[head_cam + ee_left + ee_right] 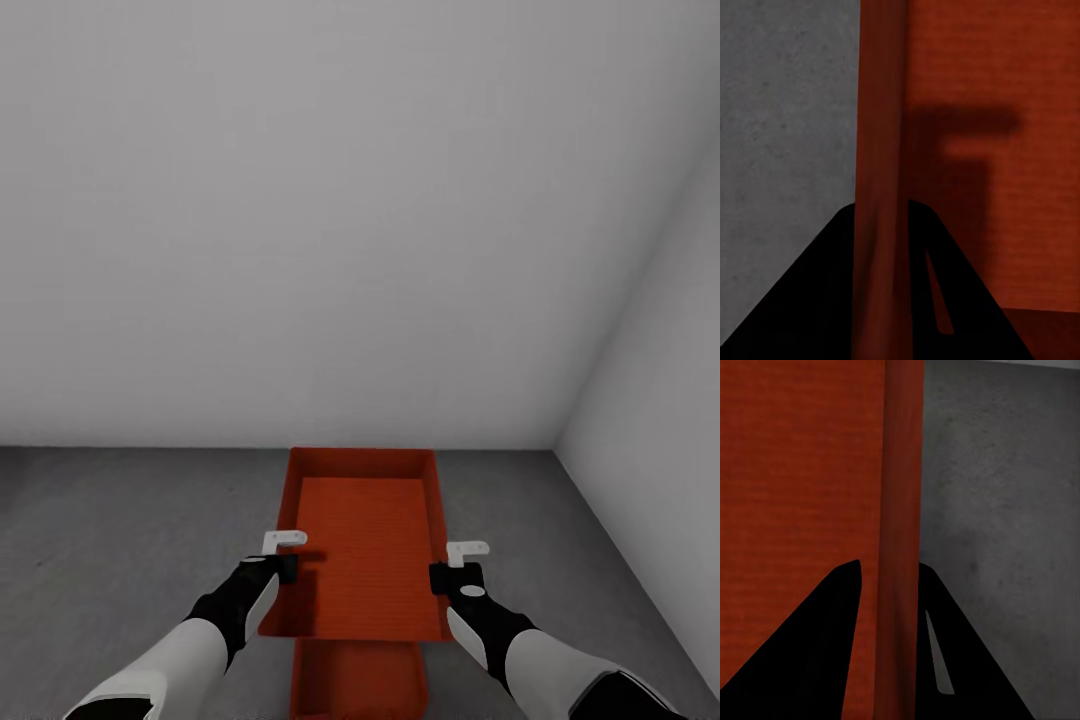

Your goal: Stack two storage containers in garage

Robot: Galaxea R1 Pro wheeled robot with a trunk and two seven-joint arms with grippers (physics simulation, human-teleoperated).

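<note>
The upper storage container hangs level at eight o'clock from the wall corner, above the dark concrete floor, its long walls pinched from both sides: the left gripper is closed over the nine o'clock wall and the right gripper over the three o'clock wall. A second container peeks out under its near edge. Bare floor lies open at nine o'clock, while the pale wall at three o'clock crowds close.

Ahead of me stands a plain pale grey wall, meeting a second wall in a corner at my right; below lies mottled dark grey concrete floor.
</note>
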